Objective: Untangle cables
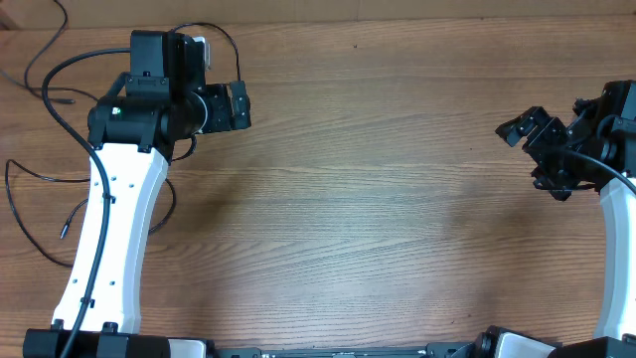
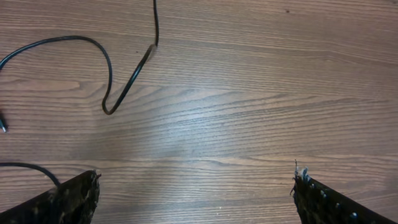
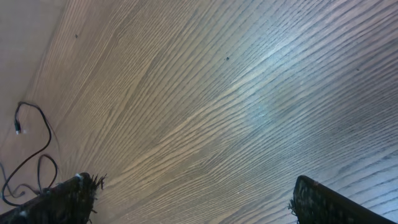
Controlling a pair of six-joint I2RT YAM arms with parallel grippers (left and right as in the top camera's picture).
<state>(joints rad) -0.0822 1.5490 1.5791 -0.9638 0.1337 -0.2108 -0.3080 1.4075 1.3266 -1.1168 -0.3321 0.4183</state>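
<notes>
Both grippers are released and empty: the left gripper (image 2: 196, 180) has its fingers spread wide over bare table (image 1: 378, 229), and the right gripper (image 3: 194, 183) is splayed the same way, with nothing between its fingers. The cables (image 2: 110, 74) all lie at the table's far left. In the overhead view they trail left of and behind the left arm, one strand curling up past its wrist, while the left wrist camera shows a loop ahead and to the left of the fingers and a second strand just beside the left fingertip. The likeliest fault is a miss. These cords are thin and lie flat on the wood, so fingers closing slightly off line would pinch air or skate over the strand. A grab where two strands run close could take both and pull the snarl tighter. The arm wire (image 1: 96, 169) running along the left arm is also black, so it could be mistaken for a cable — or it could catch on a loose loop as the arm swings. The right gripper is well apart from every cable, so a long reach across risks crossing the left arm.
</notes>
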